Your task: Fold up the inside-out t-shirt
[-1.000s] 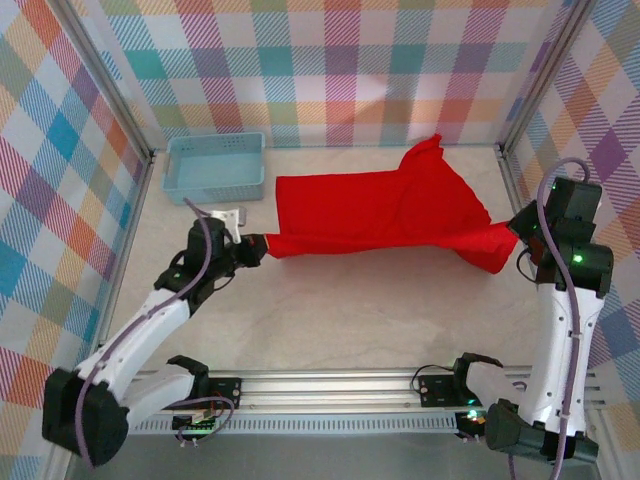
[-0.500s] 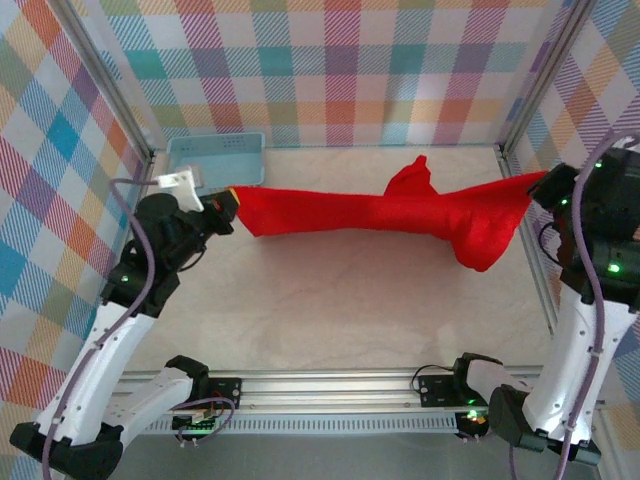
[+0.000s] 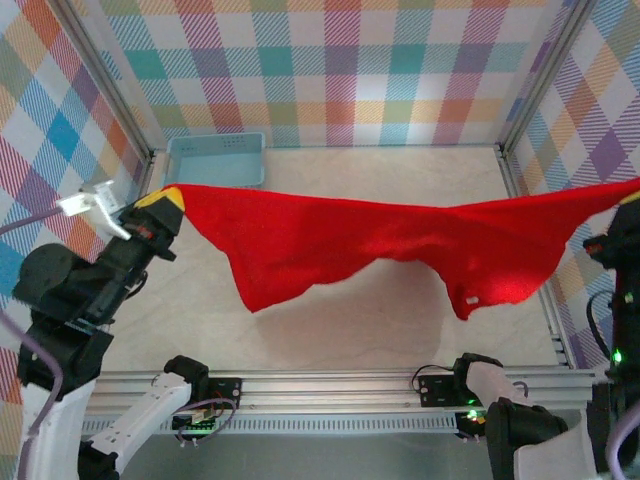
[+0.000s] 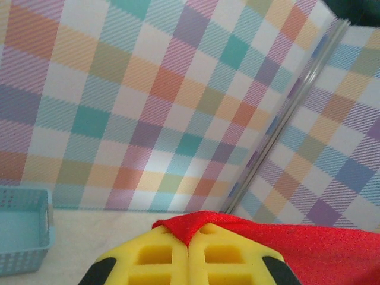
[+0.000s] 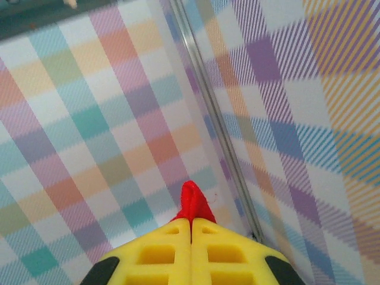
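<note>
1. Walls (image 3: pixel 330 70): plaid panels close the cell at the back and on both sides.

2. Table (image 3: pixel 350 340): light, marbled top. A metal rail (image 3: pixel 330 385) runs along its near edge.

3. Shirt (image 3: pixel 350 235): red, hanging in the air above the table, stretched from the left side of the cell to the right. Its top edge forms a nearly straight line between the two grip points. The cloth hangs below that line in two lobes: a wide one left of centre and a narrower one toward the right. A small white tag (image 3: pixel 470 301) shows on the right lobe. The shirt casts a shadow on the table beneath it.

4. Left arm (image 3: pixel 70 300): raised at the left wall. Right arm (image 3: pixel 622 250): raised at the right wall, partly cut off by the frame edge.

5. Basket (image 3: pixel 215 157): light blue, in the far left corner of the table, behind the left end of the shirt.

6. Left gripper (image 4: pixel 188 234): yellow fingers pressed together, clamping a folded red corner of the shirt. The cloth runs off to the right of the fingers.

7. Right gripper (image 5: pixel 190 222): yellow fingers pressed together, pinching a small red peak of the shirt that sticks out past the fingertips.
</note>
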Robot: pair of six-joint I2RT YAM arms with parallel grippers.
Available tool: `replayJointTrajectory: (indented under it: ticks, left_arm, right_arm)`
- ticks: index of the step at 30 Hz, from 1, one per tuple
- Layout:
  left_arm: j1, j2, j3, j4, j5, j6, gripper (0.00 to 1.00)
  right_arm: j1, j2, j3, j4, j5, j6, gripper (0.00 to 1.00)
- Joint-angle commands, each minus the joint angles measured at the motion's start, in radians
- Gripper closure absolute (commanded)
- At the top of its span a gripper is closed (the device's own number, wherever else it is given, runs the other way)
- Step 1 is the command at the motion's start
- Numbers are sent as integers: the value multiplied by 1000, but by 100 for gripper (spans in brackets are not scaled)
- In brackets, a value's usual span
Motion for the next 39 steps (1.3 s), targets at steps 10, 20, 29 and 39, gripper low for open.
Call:
replayJointTrajectory:
  ticks: [10, 20, 29, 39]
  left_arm:
    - [-6, 305, 79, -48, -107, 43, 100]
    - [25, 774, 316, 2, -179, 19, 100]
    - [96, 1042, 829, 15, -14, 39, 100]
    - [123, 958, 740, 133, 27, 142, 100]
  right_arm:
    - [7, 238, -93, 115, -83, -66, 100]
    - [7, 488, -66, 222, -97, -20, 100]
    - [5, 598, 191, 383, -44, -27, 100]
    - [6, 541, 103, 525, -208, -49, 100]
